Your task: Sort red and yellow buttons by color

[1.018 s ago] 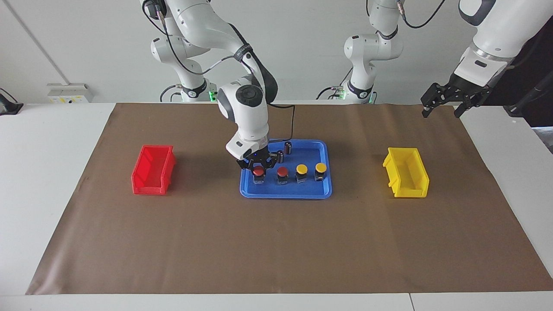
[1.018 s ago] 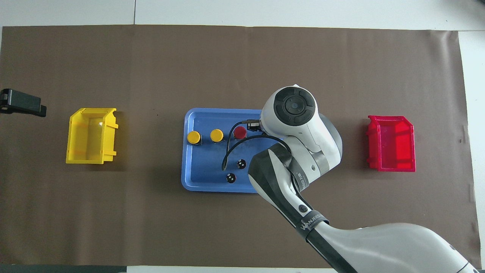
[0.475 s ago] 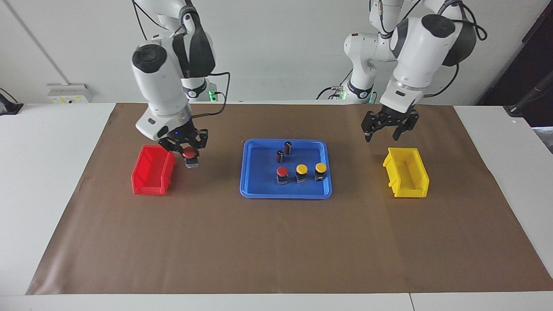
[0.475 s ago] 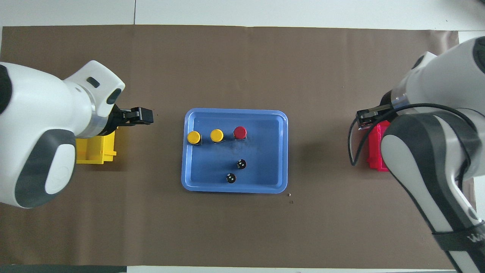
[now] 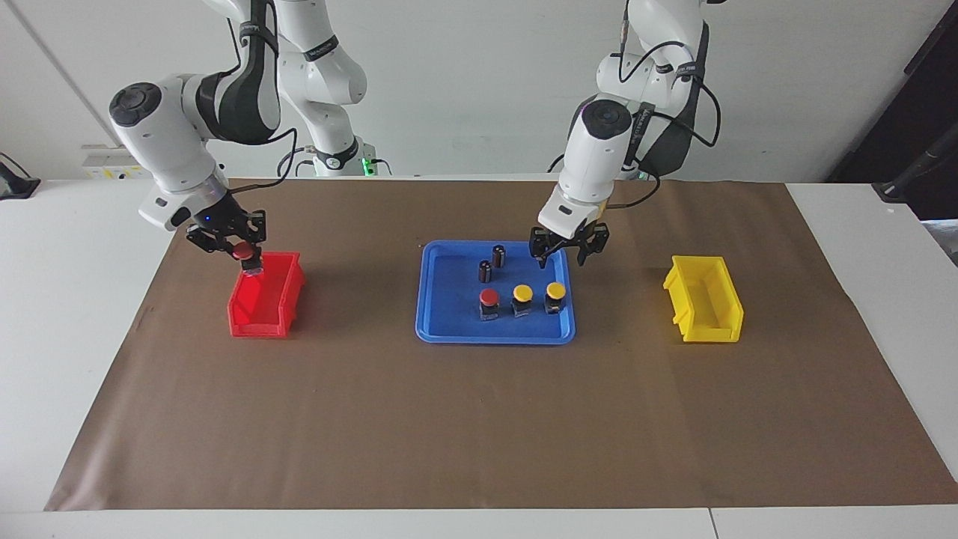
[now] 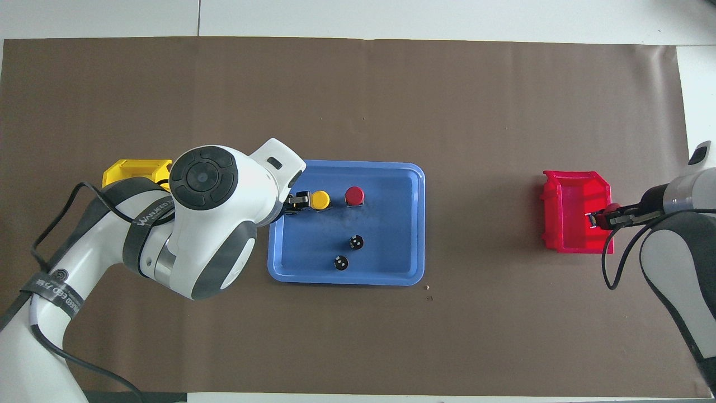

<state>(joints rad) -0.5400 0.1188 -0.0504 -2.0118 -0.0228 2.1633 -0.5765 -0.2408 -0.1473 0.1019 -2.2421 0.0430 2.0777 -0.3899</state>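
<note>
Your right gripper (image 5: 238, 253) clamps a red-capped, black-based push-button (image 5: 244, 256) above the red plastic bin (image 5: 263, 314), frame left. Your left gripper (image 5: 569, 251), jaws spread and empty, hangs over the blue plastic tray (image 5: 449, 333), which holds one red and two yellow-capped buttons.

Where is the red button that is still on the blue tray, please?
In the facing view, the red button stands in the blue tray, at the end of the row toward the right arm, beside a yellow button and just in front of two dark cylinders.

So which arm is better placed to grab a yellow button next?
Left. The left gripper hangs over the blue tray, right by the yellow buttons; the right gripper is over the red bin, holding a red button.
</note>
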